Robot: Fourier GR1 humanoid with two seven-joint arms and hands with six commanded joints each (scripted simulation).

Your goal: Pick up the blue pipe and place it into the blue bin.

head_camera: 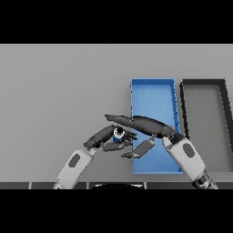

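Short blue pipe (118, 135), rectangular blue bin (152, 93)

Blue pipe (119, 134): only 1 small end shows, rest hidden among the fingers of left hand (103, 136) and right hand (144, 124); which hand grips it cannot be told
Blue bin (152, 91): near half partly covered by right hand and forearm
Dark bin (203, 83): right wall cut off by picture edge

Both hands meet at the blue pipe (118, 134) — beside the blue bin (152, 98).
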